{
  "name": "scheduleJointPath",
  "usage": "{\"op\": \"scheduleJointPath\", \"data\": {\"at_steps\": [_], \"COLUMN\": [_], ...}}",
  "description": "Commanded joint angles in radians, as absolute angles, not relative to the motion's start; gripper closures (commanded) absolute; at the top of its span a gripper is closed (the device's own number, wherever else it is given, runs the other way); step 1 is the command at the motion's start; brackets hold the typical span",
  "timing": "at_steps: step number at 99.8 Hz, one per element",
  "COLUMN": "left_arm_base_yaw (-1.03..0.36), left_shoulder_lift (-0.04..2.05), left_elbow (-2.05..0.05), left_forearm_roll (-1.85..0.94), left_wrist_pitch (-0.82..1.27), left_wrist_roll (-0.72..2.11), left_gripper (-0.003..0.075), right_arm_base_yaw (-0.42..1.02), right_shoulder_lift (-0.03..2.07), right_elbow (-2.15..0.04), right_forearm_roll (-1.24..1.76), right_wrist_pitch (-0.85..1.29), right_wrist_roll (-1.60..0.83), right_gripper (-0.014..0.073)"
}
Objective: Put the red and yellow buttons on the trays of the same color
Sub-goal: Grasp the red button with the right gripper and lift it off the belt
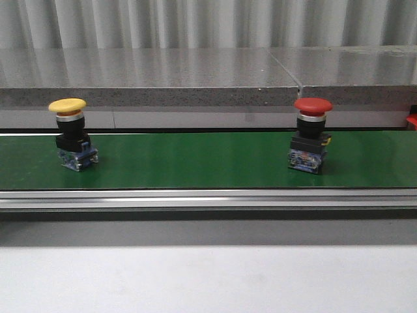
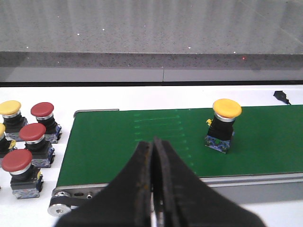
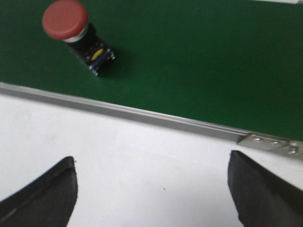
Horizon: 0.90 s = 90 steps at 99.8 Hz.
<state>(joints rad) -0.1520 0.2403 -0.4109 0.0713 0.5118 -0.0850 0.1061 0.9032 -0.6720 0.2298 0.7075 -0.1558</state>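
so i'm sitting here with two buttons on the green belt (image 1: pixel 195 160) in front of me. the yellow button (image 1: pixel 70 130) is standing upright toward my left end of the belt, and the red button (image 1: pixel 310 134) is standing upright toward my right end, well apart from each other with bare belt between.

my left claw (image 2: pixel 152 156) is pinched closed, holding nothing, and it's hanging over the near edge of the belt. from the left wrist view the yellow one is sitting further out on the belt and off to one side of the fingers, so i'm not lined up with it. my right claw (image 3: pixel 151 189) is spread wide open, empty, hovering over the white tabletop (image 1: pixel 208 280) just short of the belt rail (image 3: pixel 142 116). the red one is across that rail and off to one side of the open fingers, not between them.

so i'm figuring left arm is nearer yellow and right arm is nearer red, which is handy. both are standing cap up, so coming in from above or gripping the black body under the cap is looking like the way.

nothing's really blocking either one. there's a bunch of spare buttons (image 2: pixel 26 142) parked off the belt's end in the left wrist view. not seeing any trays in any view, so can't say where they're going yet.
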Motion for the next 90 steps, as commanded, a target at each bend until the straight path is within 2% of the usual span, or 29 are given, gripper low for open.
{"op": "scheduleJointPath", "data": {"at_steps": [1,39,73,84,90], "left_arm_base_yaw": [-0.16,-0.16,-0.16,-0.16,-0.16], "left_shoulder_lift": [0.25,0.25,0.25,0.25,0.25], "left_elbow": [-0.436,-0.436,-0.436,-0.436,-0.436], "left_forearm_roll": [0.063,0.063,0.063,0.063,0.063], "left_wrist_pitch": [0.436,0.436,0.436,0.436,0.436], "left_wrist_roll": [-0.088,-0.088,-0.088,-0.088,-0.088], "left_gripper": [0.0741,0.0741,0.0741,0.0741,0.0741], "right_arm_base_yaw": [0.126,0.204,0.206,0.206,0.206], "right_shoulder_lift": [0.958,1.184,1.369,1.422,1.448], "right_elbow": [-0.708,-0.879,-1.024,-1.049,-1.061], "right_forearm_roll": [0.251,0.249,0.249,0.249,0.247], "right_wrist_pitch": [0.65,0.627,0.63,0.628,0.629], "right_wrist_roll": [-0.195,-0.226,-0.258,-0.258,-0.258], "right_gripper": [-0.0045,-0.0045,-0.0045,-0.0021,0.0022]}}
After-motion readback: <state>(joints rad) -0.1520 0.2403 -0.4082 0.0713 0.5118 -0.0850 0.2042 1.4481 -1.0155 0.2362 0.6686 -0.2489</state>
